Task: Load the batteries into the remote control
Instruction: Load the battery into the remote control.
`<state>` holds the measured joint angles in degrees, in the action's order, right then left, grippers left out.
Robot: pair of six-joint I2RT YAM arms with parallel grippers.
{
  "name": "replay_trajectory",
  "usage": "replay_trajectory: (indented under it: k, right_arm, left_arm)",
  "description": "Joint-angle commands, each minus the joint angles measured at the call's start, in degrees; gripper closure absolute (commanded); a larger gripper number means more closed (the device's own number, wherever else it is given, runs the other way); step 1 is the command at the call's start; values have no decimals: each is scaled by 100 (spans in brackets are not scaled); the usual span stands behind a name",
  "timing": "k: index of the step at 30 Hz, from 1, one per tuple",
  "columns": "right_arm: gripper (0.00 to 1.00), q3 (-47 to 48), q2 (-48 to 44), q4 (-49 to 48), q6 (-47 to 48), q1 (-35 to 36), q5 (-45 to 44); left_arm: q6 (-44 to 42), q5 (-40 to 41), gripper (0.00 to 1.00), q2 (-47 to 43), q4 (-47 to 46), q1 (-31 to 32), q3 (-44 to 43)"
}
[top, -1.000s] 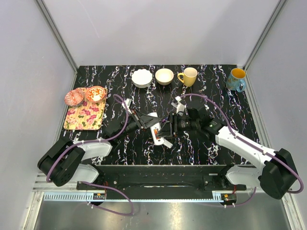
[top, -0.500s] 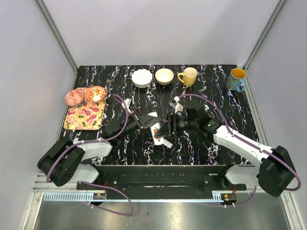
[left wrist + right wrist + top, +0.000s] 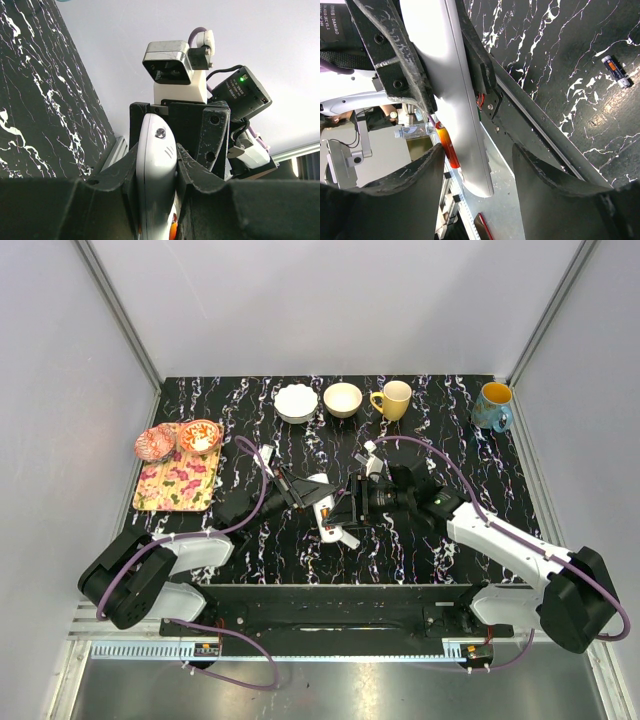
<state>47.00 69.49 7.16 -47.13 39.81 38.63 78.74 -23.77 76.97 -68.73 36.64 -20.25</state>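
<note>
My left gripper (image 3: 156,167) is shut on the remote control (image 3: 156,170), a slim white bar held up off the table near the middle (image 3: 328,512). An orange battery (image 3: 446,145) sits along the remote's side, also visible in the left wrist view (image 3: 173,231). Facing it from the right, my right gripper (image 3: 477,167) stands open around the remote's lower end (image 3: 470,150). Its left finger is right beside the orange battery, and a gap separates its right finger from the remote. A dark battery (image 3: 616,71) with an orange band lies on the black marbled table.
Along the back stand a white bowl (image 3: 296,402), a beige bowl (image 3: 343,399), a yellow mug (image 3: 393,399) and a blue mug (image 3: 493,406). A floral tray (image 3: 175,488) at the left carries a pink bowl (image 3: 153,444) and an orange-red bowl (image 3: 200,435).
The right gripper has edged slightly left toward the remote. The left arm and the remote have stayed where they were.
</note>
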Motion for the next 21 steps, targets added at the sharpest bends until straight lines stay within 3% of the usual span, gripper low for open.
replay_trajectory:
  k: [1,11,21]
  right_arm:
    - [38,54,-112,23,-6,0,65]
    - [37,11,46,-91,-76,0,48]
    - [42,-200,451,-978,-463,-9,487]
  left_arm:
    - [80,30,100,-147,-563,1,-111]
    - [194,-136,100,-68,-895,1,-155]
    - [476,-400,100,64,-1793,10,-216]
